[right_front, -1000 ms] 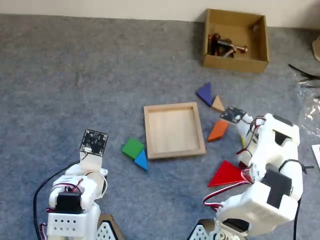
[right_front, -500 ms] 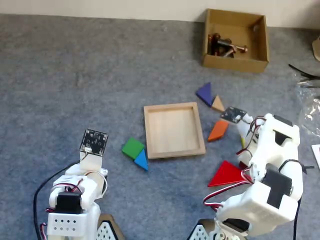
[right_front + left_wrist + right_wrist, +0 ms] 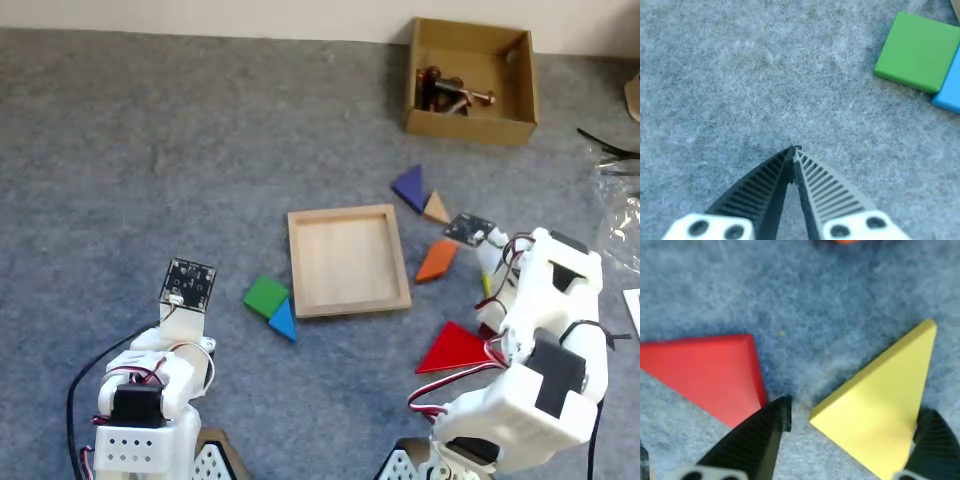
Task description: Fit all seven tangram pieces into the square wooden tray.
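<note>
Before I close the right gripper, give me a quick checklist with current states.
1. Right gripper open: ok.
2. Yellow triangle piece sits between its fingers: ok.
3. Red triangle piece apart from the yellow one: ok.
4. Nearer finger clears the red piece's edge on closing: cannot tell.
5. Square wooden tray empty: ok.
6. Left gripper shut, touching no piece: ok.

Grey carpet point(image 3: 140, 150), pale wall point(image 3: 200, 15) behind
</note>
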Available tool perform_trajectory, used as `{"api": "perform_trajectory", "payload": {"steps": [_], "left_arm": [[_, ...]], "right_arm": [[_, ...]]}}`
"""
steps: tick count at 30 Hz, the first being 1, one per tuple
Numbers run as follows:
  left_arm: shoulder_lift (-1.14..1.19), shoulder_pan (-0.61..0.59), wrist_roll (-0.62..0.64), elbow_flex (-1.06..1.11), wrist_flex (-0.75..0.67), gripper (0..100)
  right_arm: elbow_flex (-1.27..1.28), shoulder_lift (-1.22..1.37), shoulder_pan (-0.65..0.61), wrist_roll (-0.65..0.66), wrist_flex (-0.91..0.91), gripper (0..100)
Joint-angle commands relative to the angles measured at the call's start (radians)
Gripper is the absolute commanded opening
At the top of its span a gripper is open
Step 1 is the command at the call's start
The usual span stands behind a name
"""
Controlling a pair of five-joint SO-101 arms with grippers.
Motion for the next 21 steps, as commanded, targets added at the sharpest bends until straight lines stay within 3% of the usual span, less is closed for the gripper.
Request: {"api": "perform_trajectory", "payload": {"steps": [1,11,16,21], "left_arm": [[-0.005,0.024,0.008,0.021,0.003,1],[-0.005,0.024,0.008,0.021,0.003,1],[-0.005,0.024,0.008,0.021,0.003,1],[-0.005,0.024,0.008,0.021,0.003,1]], "right_arm": [[-0.005,-0.021,0.031,-0.012,-0.013,36.5],[-0.005,-0.021,0.031,-0.012,-0.013,36.4],[-0.005,-0.019,0.031,-0.014,-0.013,29.3],[-0.005,-0.019,0.031,-0.014,-0.013,29.3]]}}
